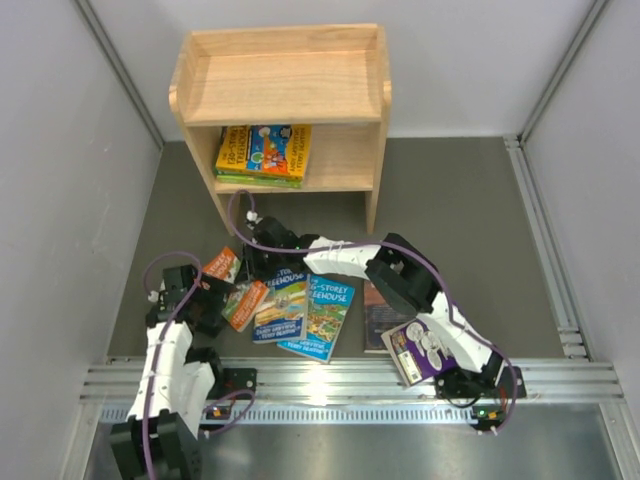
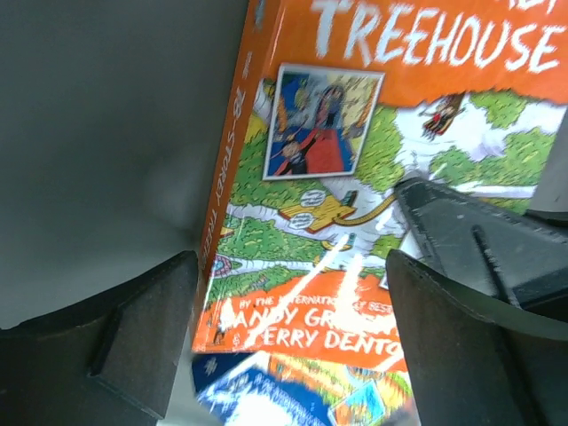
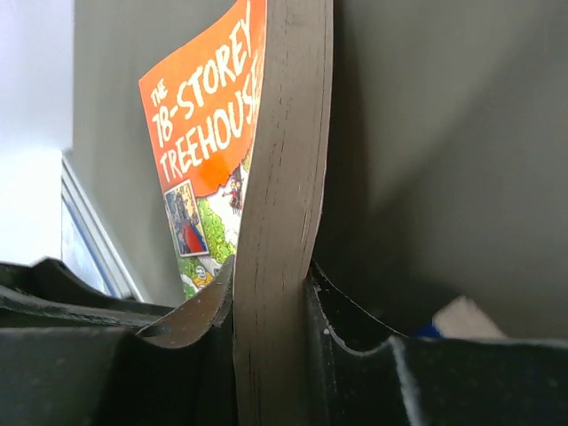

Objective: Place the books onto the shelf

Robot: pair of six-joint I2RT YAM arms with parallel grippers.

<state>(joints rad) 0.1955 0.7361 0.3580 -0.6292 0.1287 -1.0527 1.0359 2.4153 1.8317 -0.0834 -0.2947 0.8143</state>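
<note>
While the right gripper (image 3: pixel 271 311) pinches the orange book (image 3: pixel 213 151) tight by its page edge, the left gripper (image 2: pixel 293 351) waits with its two fingers (image 2: pixel 146 342) wide apart. The orange book is low down at the left side of the grey table (image 1: pixel 450 220). It sticks straight out from the right hand, with its long side running across that hand. The left hand is just beside it, with one finger on each side of the book's lower end, but I cannot tell if they touch it. The shelf (image 1: pixel 285 85) is at the far side, well apart from the book. So I think the book must go up and away from the arms, and the right arm is the one to carry it. The only books I see in the shelf are a stack of books (image 1: pixel 265 152) lying flat in the lower tier, at its left side. Blue books (image 1: pixel 300 305), a brown book (image 1: pixel 372 325) and a purple book (image 1: pixel 415 352) lie flat on the table near the arms.
</note>
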